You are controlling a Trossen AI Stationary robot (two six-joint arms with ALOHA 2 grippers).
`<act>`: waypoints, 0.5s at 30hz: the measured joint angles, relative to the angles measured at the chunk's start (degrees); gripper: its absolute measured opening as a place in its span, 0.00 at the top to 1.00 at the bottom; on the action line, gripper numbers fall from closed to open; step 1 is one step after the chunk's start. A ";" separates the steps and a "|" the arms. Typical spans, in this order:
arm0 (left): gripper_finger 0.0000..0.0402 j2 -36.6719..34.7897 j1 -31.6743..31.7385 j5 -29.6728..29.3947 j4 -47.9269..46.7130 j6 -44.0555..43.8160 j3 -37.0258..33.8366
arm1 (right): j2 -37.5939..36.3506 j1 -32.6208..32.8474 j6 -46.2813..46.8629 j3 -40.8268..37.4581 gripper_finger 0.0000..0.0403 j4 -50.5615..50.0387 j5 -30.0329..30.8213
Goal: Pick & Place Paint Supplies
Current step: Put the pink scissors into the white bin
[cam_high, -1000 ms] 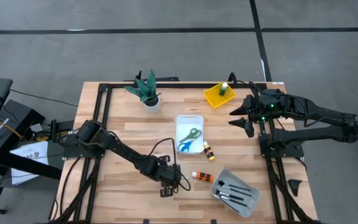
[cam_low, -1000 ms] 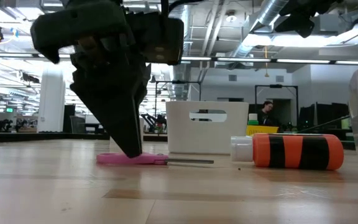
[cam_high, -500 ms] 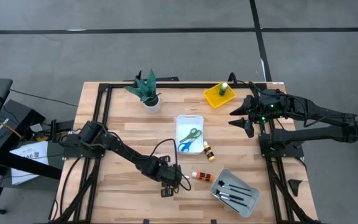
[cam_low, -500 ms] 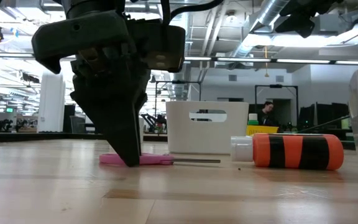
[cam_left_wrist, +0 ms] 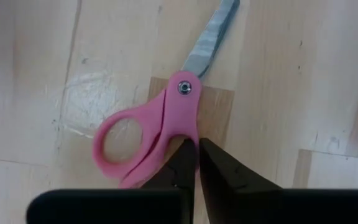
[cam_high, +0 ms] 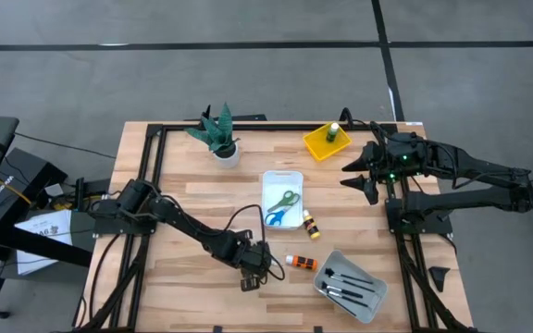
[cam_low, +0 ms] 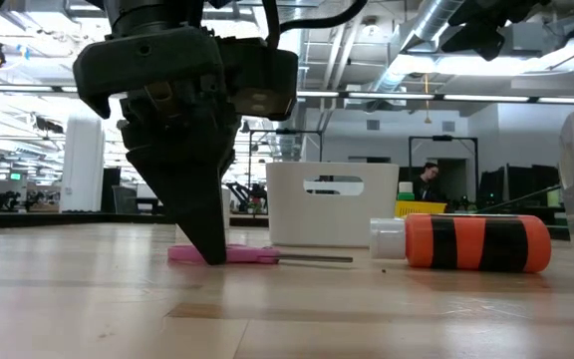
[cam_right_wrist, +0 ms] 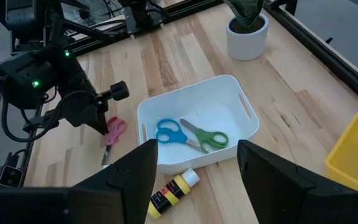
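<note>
Pink-handled scissors (cam_left_wrist: 143, 138) lie flat on the wood near the table's near edge, also seen in the low view (cam_low: 247, 255) and the right wrist view (cam_right_wrist: 112, 130). My left gripper (cam_left_wrist: 197, 148) stands over them with shut fingers pointing down (cam_low: 210, 257); in the high view (cam_high: 251, 273) it hides them. An orange-and-black paint bottle (cam_high: 301, 263) lies just to the right (cam_low: 461, 242). A yellow bottle (cam_high: 311, 224) lies beside the white tray. My right gripper (cam_right_wrist: 194, 180) is open and hovers over the table's far right (cam_high: 368, 171). My left gripper comes from above, pointing down, with its shut fingertips (cam_left_wrist: 188, 155) against the pink handle just below the pivot screw (cam_left_wrist: 182, 121). The scissors lie flat on the table (cam_low: 297, 258), not lifted. Whether the tips rest on the handle or beside it, I cannot tell.
A white tray (cam_high: 282, 176) at the table's middle holds blue and green scissors (cam_high: 283, 208). A grey tray (cam_high: 339, 254) at the near right holds dark brushes. A yellow tray (cam_high: 317, 145) with a green bottle (cam_high: 333, 132) and a potted plant (cam_high: 218, 134) stand at the far edge.
My left gripper has sunk to the table, its fingers staying shut. The pink scissors have slid slightly to the right along the wood, still lying flat.
</note>
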 joint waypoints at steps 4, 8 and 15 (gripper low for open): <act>0.99 -0.13 -0.02 0.17 0.00 0.02 -0.04 | 0.00 -0.01 0.39 -0.02 0.46 0.02 0.00; 0.99 -0.35 -0.02 0.49 0.02 0.02 -0.13 | 0.00 -0.01 0.60 0.00 0.46 0.04 0.00; 1.00 -1.94 -0.19 0.50 -1.52 0.09 -0.39 | -0.02 0.03 1.01 0.00 0.46 0.45 -0.02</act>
